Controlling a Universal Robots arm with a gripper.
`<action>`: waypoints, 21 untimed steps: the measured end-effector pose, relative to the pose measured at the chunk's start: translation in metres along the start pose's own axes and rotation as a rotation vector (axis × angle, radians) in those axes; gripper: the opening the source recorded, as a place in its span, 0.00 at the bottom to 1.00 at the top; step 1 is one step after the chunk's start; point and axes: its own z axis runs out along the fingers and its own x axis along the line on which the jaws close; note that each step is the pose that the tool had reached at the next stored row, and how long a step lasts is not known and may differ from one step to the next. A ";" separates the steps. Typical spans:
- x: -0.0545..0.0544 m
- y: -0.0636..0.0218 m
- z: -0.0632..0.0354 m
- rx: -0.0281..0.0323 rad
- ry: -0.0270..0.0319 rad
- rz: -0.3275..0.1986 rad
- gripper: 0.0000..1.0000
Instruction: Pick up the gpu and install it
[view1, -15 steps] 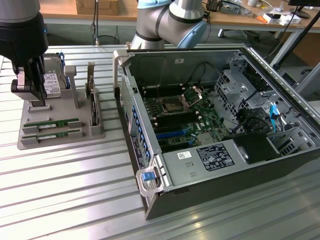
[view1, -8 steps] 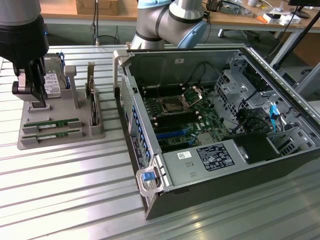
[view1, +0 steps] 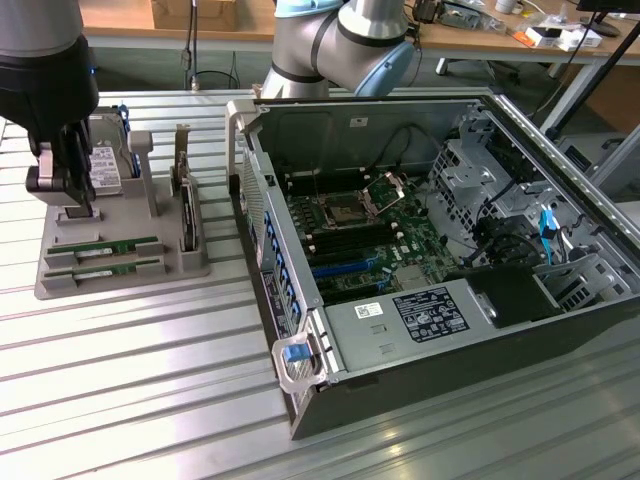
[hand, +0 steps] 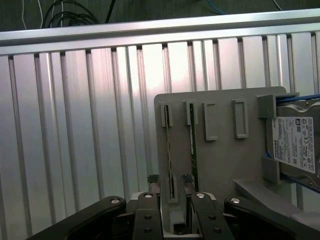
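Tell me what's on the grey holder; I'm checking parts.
Two green sticks lie in slots; a hard drive and a dark card stand on edge. The gripper hides part of the holder beside the drive.

The exterior view looks down at a slant from high up and off the arm. It stands far enough back to take in the table (view1: 150, 350), the open case (view1: 450, 370) and the tray (view1: 120, 272), with the gripper (view1: 68, 200) over the tray at the exterior view's left. The wrist view sits just behind the gripper (hand: 171, 200) and faces down past its fingers, close over the tray (hand: 225, 165) and the table (hand: 75, 125). Both views share the tray below the gripper, the drive (view1: 108, 160) (hand: 295, 145) beside it, and the ribbed table around them.
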 end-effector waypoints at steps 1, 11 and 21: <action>0.000 0.0000 0.0004 0.0000 0.0000 0.000 0.30; 0.000 -0.0001 0.0036 0.0000 0.0000 0.000 0.30; 0.000 -0.0003 0.0075 0.0000 0.0000 0.000 0.30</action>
